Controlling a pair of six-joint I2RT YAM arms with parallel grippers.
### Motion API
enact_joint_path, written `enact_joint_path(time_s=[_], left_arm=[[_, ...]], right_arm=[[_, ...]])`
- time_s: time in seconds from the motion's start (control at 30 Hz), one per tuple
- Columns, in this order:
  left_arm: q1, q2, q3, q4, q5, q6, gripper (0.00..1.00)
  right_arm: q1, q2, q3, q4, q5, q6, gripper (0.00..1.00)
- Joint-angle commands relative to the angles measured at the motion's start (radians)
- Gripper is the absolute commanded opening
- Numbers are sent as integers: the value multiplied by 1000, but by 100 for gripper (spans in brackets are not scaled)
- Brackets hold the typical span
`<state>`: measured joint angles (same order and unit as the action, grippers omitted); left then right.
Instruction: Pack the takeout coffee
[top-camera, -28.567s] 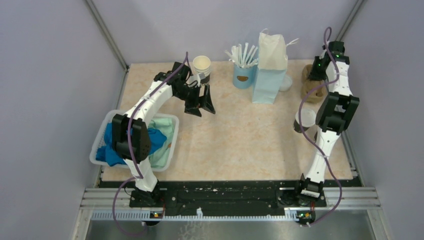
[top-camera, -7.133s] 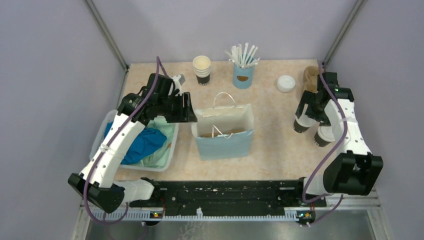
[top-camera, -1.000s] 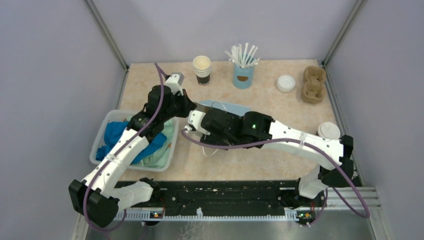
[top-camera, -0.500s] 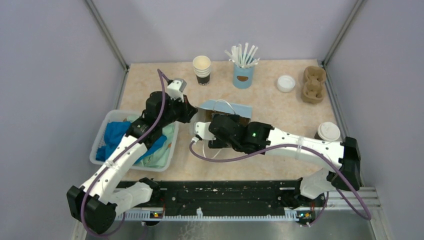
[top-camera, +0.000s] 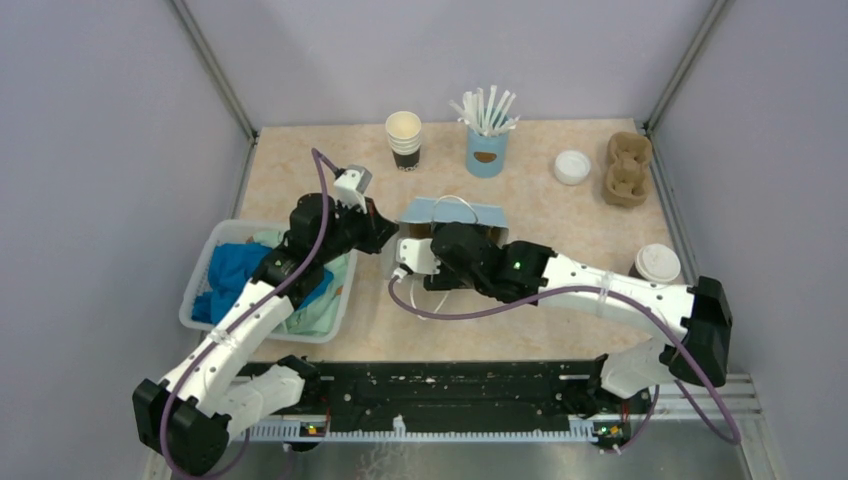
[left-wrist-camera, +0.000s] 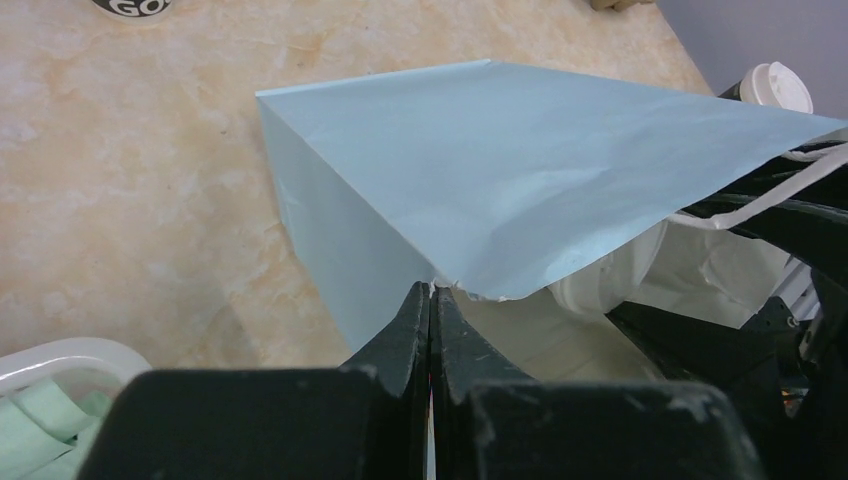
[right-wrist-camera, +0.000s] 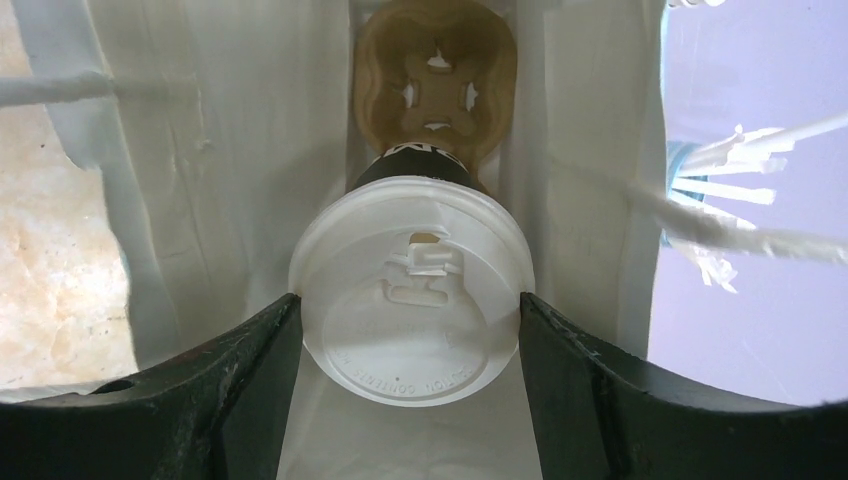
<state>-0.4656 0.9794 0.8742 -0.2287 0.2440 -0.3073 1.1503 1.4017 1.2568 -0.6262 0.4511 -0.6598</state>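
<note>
Overhead, both arms meet at the blue paper bag (top-camera: 480, 213) on the worktop (top-camera: 560, 215). Left wrist: the left gripper (left-wrist-camera: 430, 300) pinches the bag's rim, fingers pressed together. Right wrist: inside the bag, the right gripper (right-wrist-camera: 408, 302) clamps the takeout coffee (right-wrist-camera: 410, 335) by its lid.

1. At the table's centre I see a light blue paper bag (top-camera: 450, 211), a brown moulded tray (right-wrist-camera: 437, 70) on its floor.
2. At 9 o'clock, a white basket (top-camera: 205, 262) of blue and green cloths (top-camera: 232, 270).
3. At 12 o'clock, stacked lidless cups (top-camera: 404, 138) and a blue cup of white sticks (top-camera: 487, 150).
4. At 2 o'clock, a loose white lid (top-camera: 572, 166) just beside a brown cup carrier (top-camera: 626, 168).
</note>
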Motion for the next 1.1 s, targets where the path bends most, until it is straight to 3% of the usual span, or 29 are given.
enact_joint_path(time_s=[0.0,0.33,0.6,1.07], left_arm=[[0,-20,-9,69,37,-24,0],[0,2,62,-5,5,-44,0],[-3,25,92,-36,-5,10,0],[-4,-4,55,-66,-6,14,0]], right_arm=[[-13,25,-12,156,-44,-44,45],[-41,-73,-159,248,-104,-162,46],[-57,48,-72,265,-69,-216,45],[-76,-49,-88,109,31,-201,46]])
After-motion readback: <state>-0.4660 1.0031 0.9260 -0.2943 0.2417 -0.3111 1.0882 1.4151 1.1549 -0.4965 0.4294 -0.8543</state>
